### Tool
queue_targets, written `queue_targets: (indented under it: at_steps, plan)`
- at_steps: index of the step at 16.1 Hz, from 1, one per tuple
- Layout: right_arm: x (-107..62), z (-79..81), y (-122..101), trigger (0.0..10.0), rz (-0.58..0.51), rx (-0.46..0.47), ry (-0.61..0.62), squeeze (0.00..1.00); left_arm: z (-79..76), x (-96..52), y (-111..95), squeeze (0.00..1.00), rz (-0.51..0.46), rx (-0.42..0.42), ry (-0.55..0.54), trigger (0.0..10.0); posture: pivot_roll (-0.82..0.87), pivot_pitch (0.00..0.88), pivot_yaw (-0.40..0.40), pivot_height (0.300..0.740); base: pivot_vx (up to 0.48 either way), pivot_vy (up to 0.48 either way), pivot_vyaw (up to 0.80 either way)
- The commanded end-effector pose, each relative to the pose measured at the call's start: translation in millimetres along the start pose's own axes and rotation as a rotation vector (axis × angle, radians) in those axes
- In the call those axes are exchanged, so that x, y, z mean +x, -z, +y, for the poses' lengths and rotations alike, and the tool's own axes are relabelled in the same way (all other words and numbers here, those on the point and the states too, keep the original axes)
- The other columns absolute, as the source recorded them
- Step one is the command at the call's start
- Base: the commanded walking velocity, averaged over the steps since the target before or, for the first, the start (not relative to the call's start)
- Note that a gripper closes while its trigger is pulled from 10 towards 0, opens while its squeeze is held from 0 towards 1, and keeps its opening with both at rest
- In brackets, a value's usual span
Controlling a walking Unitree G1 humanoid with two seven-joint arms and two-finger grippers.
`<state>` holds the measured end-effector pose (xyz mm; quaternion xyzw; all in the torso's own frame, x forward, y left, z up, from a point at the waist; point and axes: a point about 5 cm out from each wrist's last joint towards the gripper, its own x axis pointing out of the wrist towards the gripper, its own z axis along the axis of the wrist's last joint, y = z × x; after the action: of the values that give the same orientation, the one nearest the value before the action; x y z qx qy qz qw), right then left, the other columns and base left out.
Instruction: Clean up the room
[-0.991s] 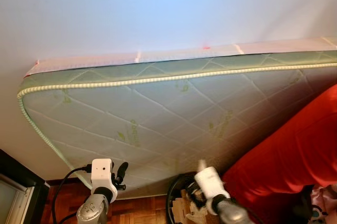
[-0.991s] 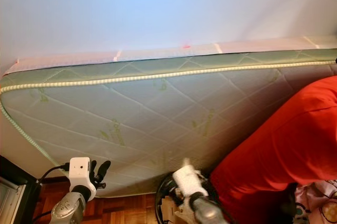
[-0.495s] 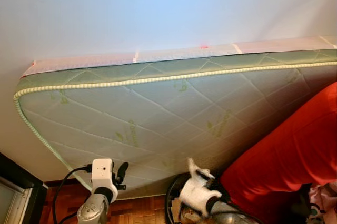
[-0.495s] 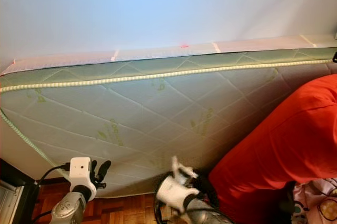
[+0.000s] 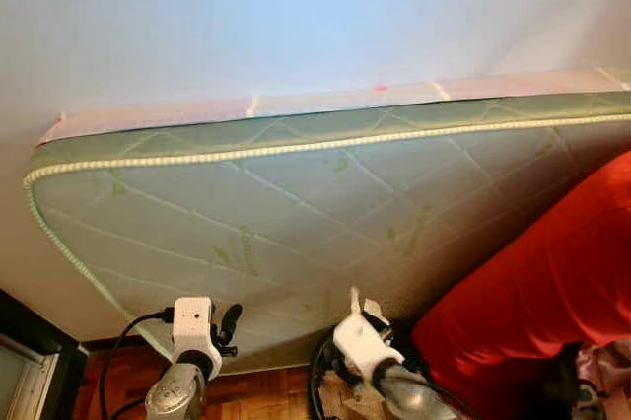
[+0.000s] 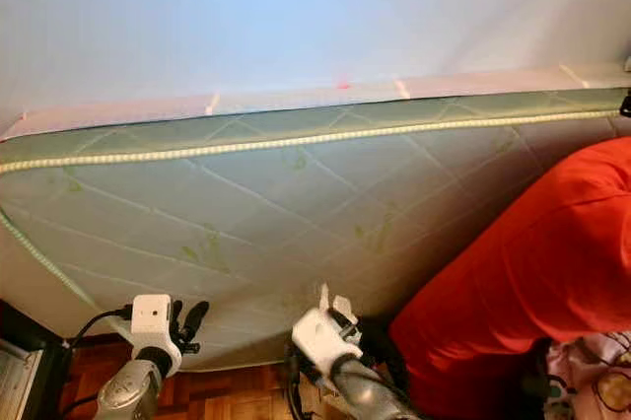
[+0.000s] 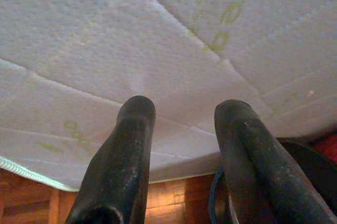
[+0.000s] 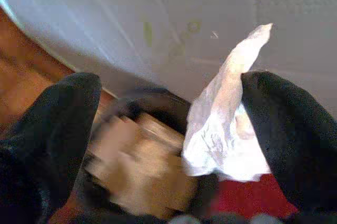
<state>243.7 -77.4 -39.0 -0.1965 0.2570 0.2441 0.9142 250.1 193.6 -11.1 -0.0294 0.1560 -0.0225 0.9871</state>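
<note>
Two grippers are up in front of the mattress (image 5: 296, 203), which leans on its side against the wall (image 5: 296, 16). The right gripper (image 8: 168, 145) has its black fingers spread wide apart, and a crumpled white wrapper (image 8: 226, 129) sticks to the inner face of one finger (image 8: 287, 129). The other finger does not touch the wrapper. Below the mattress and under this gripper is a round black bin (image 8: 152, 103) with brownish trash inside, too blurry to tell what it is. The wrapper hangs just above the bin. In the head view the right gripper sits low in front of the mattress, near its bottom edge, with the wrapper poking up from it.

The left gripper (image 7: 184, 140) is low in front of the mattress too, toward its left end. Its fingers are apart and hold nothing.

A big red cloth (image 5: 552, 282) lies against the right part of the mattress. Wood floor (image 5: 266, 395) runs under the mattress
</note>
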Motion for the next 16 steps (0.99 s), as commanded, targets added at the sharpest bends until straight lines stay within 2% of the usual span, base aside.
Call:
queue_targets:
  at_steps: [1, 3, 4, 6, 7, 9, 10, 11, 12, 15, 16]
  plan:
    - [1.5, -5.6, -6, 10.0, -0.027, 0.041, 0.03, 0.0, 1.4, -1.1, 3, 0.0, 0.013, -0.001, -0.005, 10.0, 0.06, 0.064, -0.027, 0.74, 0.0, 0.0, 0.0]
    - [5.1, -15.3, -27, 10.0, -0.125, -0.008, 0.09, 0.0, 2.0, -0.4, 2, 0.0, 0.011, 0.001, -0.007, 10.0, 0.06, 0.064, -0.027, 0.74, 0.0, 0.0, 0.0]
    - [5.9, -14.0, -26, 10.0, -0.106, 0.008, 0.077, 0.0, 1.9, -0.4, 2, 0.0, 0.011, 0.001, -0.006, 10.0, 0.06, 0.065, -0.027, 0.74, 0.0, 0.0, 0.0]
    - [5.7, -3.5, -11, 10.0, 0.021, 0.086, 0.021, 0.0, 1.4, -0.5, 2, 0.0, 0.012, -0.001, -0.005, 10.0, 0.06, 0.065, -0.029, 0.74, 0.0, 0.0, 0.0]
    - [1.7, 10.1, 8, 10.0, 0.15, 0.178, -0.024, 0.0, 0.4, -0.9, 3, 0.0, 0.014, -0.003, -0.004, 10.0, 0.07, 0.066, -0.03, 0.74, 0.0, 0.0, 0.0]
    - [-0.1, 13.8, 11, 10.0, 0.139, 0.372, 0.035, 0.0, -0.5, -1.2, 4, 0.0, 0.016, -0.004, -0.003, 10.0, 0.07, 0.066, -0.032, 0.74, 0.0, 0.0, 0.0]
    - [0.4, -10.5, 10, 10.0, 0.132, 0.495, 0.088, 0.0, -0.5, -1.2, 4, 0.0, 0.017, -0.004, -0.003, 10.0, 0.07, 0.067, -0.032, 0.74, 0.0, 0.0, 0.0]
    - [0.5, -26.0, 7, 10.0, 0.105, 0.535, 0.122, 0.0, -0.6, -1.0, 4, 0.0, 0.017, -0.004, -0.003, 10.0, 0.06, 0.067, -0.031, 0.74, 0.0, 0.0, 0.0]
    - [1.3, -35.0, -1, 10.0, 0.048, 0.573, 0.159, 0.0, -0.6, -0.8, 4, 0.0, 0.017, -0.003, -0.003, 10.0, 0.06, 0.066, -0.031, 0.74, 0.0, 0.0, 0.0]
    - [-1.1, -64.8, -43, 10.0, -0.243, 0.638, 0.235, 0.0, 0.0, -0.6, 3, 0.0, 0.013, 0.005, -0.002, 10.0, 0.06, 0.065, -0.03, 0.74, 0.0, 0.0, 0.0]
    - [-2.1, -67.7, -47, 10.0, -0.264, 0.643, 0.238, 0.0, 0.1, -0.6, 3, 0.0, 0.013, 0.006, -0.001, 10.0, 0.06, 0.065, -0.03, 0.74, 0.0, 0.0, 0.0]
